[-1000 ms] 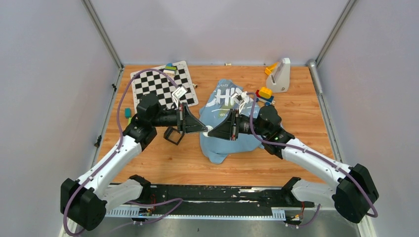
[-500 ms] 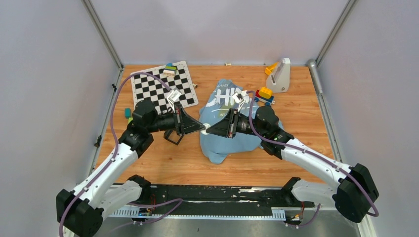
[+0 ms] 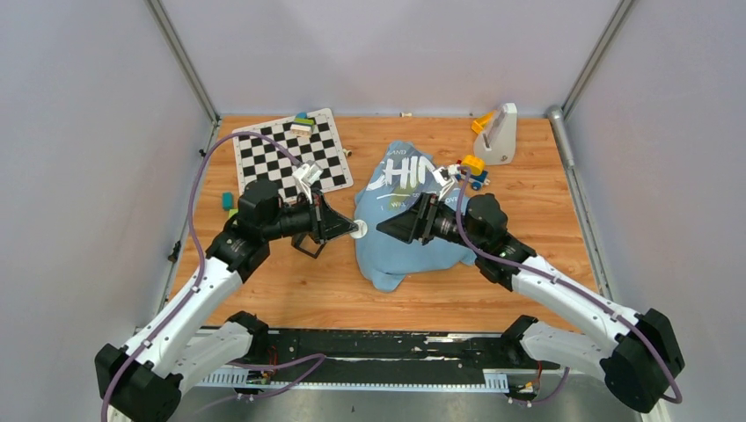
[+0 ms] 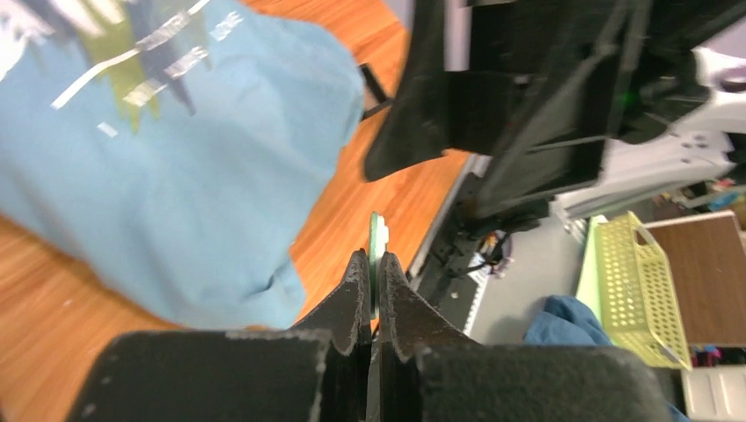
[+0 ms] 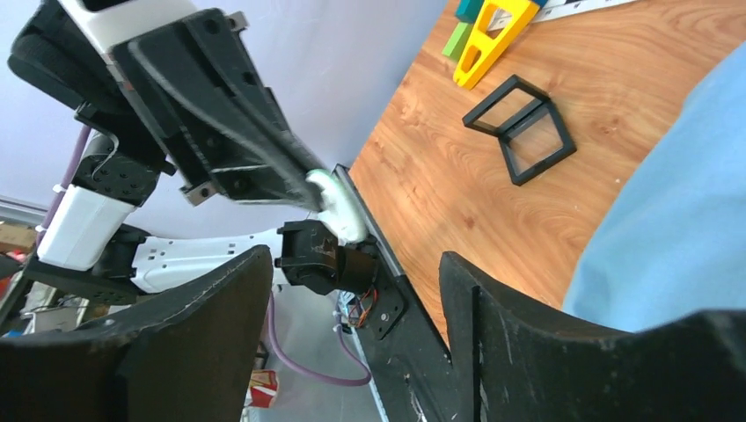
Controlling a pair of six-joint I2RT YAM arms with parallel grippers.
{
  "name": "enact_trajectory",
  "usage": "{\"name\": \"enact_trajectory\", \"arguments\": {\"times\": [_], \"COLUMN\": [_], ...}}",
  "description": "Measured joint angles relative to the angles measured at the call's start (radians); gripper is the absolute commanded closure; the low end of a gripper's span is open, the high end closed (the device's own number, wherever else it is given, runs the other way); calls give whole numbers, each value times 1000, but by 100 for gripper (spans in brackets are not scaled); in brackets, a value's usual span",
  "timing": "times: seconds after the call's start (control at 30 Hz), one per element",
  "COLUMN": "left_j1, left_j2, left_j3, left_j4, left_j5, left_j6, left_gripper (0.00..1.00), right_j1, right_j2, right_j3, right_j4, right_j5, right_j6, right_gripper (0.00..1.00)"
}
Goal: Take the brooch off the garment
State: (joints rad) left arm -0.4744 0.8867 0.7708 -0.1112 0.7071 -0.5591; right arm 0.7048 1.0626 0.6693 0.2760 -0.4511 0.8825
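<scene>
The garment [image 3: 413, 251], a light blue T-shirt with white lettering, lies crumpled mid-table; it also shows in the left wrist view [image 4: 176, 176] and at the right edge of the right wrist view [image 5: 669, 237]. My left gripper [image 3: 354, 229] is shut on the brooch [image 3: 360, 230], a thin round disc that looks white with a green edge [image 4: 376, 236]. It hangs in the air just off the shirt's left edge, clear of the cloth. My right gripper [image 3: 382, 228] stands open above the shirt, a short gap from the brooch [image 5: 339, 207], with nothing between its fingers [image 5: 356, 290].
A checkerboard mat [image 3: 290, 154] lies at the back left with small blocks on it. Black wire frames [image 3: 308, 240] sit under the left gripper. A toy block stack [image 3: 472, 167] and a white stand [image 3: 500, 132] are at the back right. A yellow triangular frame [image 5: 493, 31] lies near the mat.
My right gripper has opened, let go of the disc and drawn back to the right. The left gripper has pulled a little to the left, still shut on the disc.
</scene>
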Motion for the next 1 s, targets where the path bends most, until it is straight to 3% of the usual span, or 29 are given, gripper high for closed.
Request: {"name": "enact_trajectory", "arguments": {"times": [0.2,0.47,0.6,0.8,1.0], "left_j1": [-27,-277,-327,-331,-331], "left_j2": [47,296,479,664,838], "left_j3": [41,248,327,354,450], "left_j4": [-198,-518,-632,-737,-790], "left_j5": [-223,-860,-1108,-1361,-1505], "left_j6": [100,203,191,154,127], "left_gripper": [100,100,100,100,100], "right_j1": [-2,-11,-23,-41,-54], "right_j2": [-78,-76,-89,-129,-172], "right_j3": [-2,-2,-2,-2,-2], "right_j4": [-106,-268,-314,-352,-399], "right_j5": [93,202,226,233,234], "right_j6": [-58,-104,-121,-141,-159], "right_gripper": [30,30,30,30,30]}}
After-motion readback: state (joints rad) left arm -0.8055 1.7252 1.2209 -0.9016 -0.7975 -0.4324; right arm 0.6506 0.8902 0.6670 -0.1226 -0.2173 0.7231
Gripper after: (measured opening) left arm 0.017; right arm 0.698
